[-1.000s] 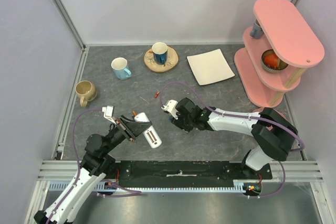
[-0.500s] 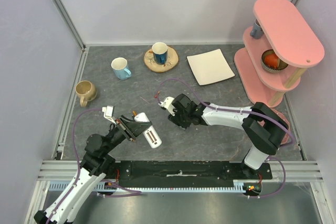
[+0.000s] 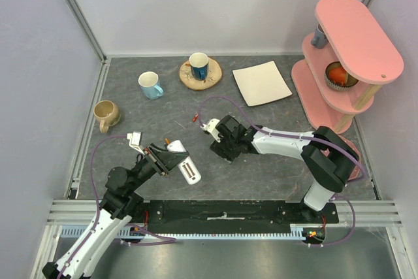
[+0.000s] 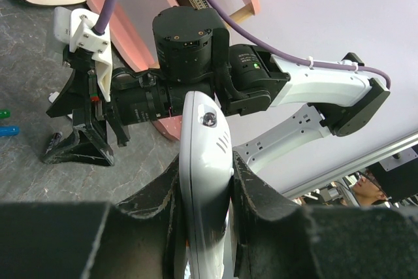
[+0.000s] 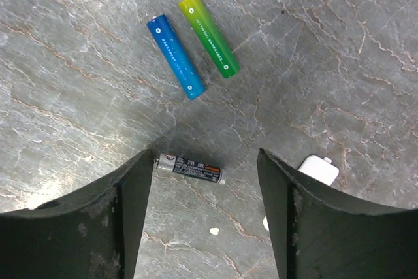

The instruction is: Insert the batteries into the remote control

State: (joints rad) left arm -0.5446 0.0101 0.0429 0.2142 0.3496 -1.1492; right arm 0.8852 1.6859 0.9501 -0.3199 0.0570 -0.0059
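Could roll dark grey cylindrical battery point(image 5: 189, 168) from between released right claw point(image 5: 204, 187) if closed crookedly; holds slim white plastic remote point(image 4: 202, 135) in clenched left claw point(image 4: 206, 184).

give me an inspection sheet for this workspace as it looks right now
surface: grey marbled table
job's things: remote control is held off the table. The blue battery, green battery and dark battery lie loose, and the red-orange battery lies apart from them.
clutter: tan mug, light blue mug, dark blue mug on a wooden coaster, white plate, small white piece
grippers: left gripper is shut on the remote control. The right gripper is open, straddling the dark battery.
cables: purple cables loop along both arms
surroundings: pink shelf, pale walls
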